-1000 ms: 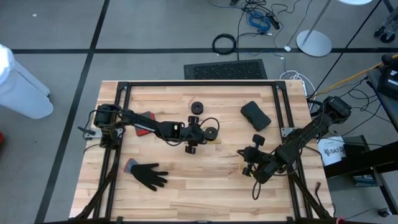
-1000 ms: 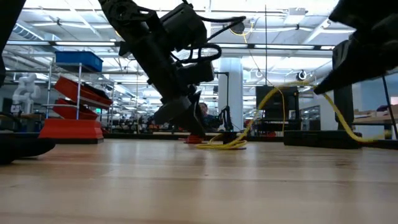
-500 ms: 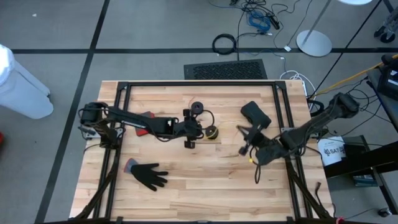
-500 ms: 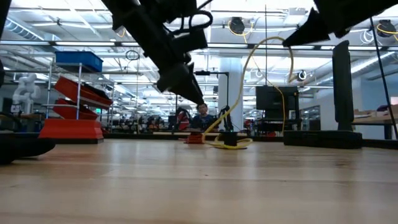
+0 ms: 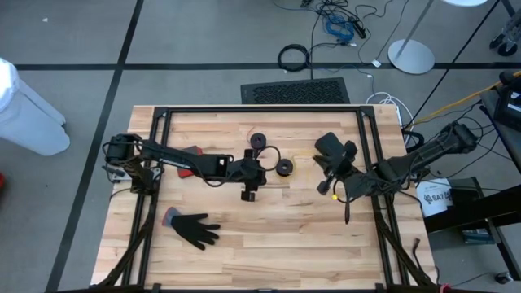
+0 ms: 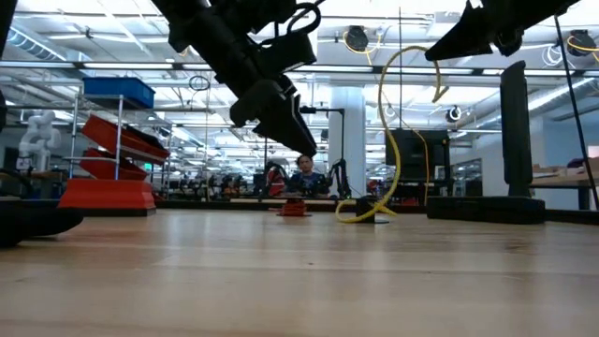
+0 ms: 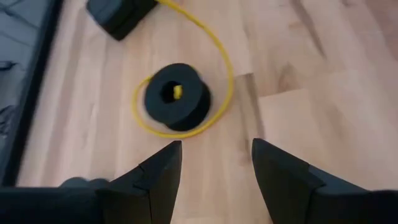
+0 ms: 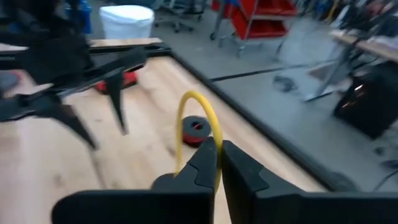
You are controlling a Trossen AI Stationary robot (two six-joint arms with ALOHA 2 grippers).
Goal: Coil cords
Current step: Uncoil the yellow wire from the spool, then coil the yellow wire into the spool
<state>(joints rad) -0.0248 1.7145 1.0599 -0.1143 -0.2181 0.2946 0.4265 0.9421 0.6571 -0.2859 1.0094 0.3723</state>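
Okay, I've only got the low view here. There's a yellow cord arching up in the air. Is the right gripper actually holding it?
Observer: Yes. In the right wrist view, the right gripper is shut on the yellow cord, which arches up from between its fingers.
Operator: Where does the rest of it lie?
Observer: The left wrist view shows it looped on the table around a black spool.
Operator: And the left gripper?
Observer: The left gripper is open and empty. It points at that spool but stops short of it.
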